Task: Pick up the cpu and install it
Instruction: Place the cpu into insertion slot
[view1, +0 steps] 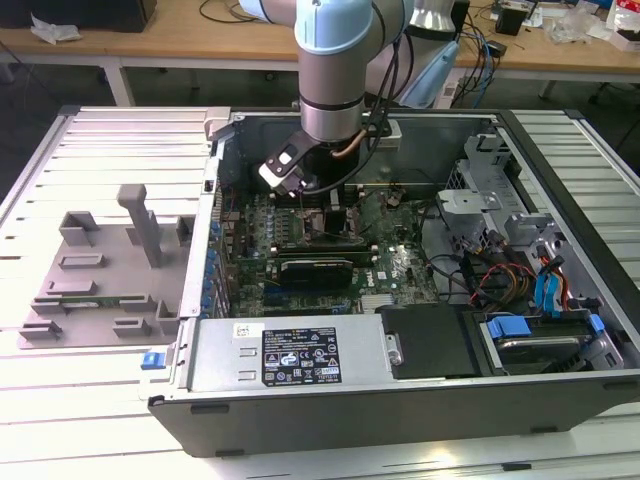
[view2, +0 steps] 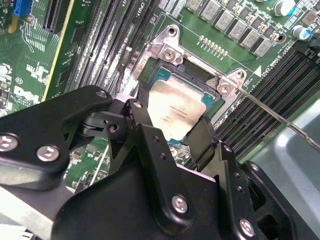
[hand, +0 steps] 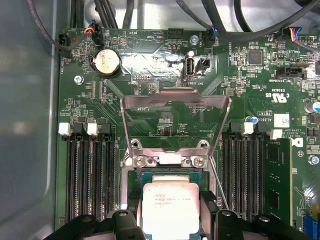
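I saw the hand (view2: 172, 122) clamped on the cpu (view2: 176, 102) over the socket (view2: 165, 50); first wrist view added the raised lid (hand: 175, 97); exterior view, upper centre, the arm (view1: 335, 60).

In exterior view you've got the case (view1: 380, 410) center, parts tray (view1: 100, 270) at its 9 o'clock. Inside: PSU (view1: 290, 355) at 7, drive (view1: 530, 345) at 4, mobo (view1: 400, 265) toward 11, gripper (view1: 315, 200) over the mobo. In first wrist view the cpu (hand: 170, 210) sits in the socket (hand: 170, 160), RAM slots (hand: 90, 175) flanking both sides, one RAM stick (hand: 277, 180) seated.
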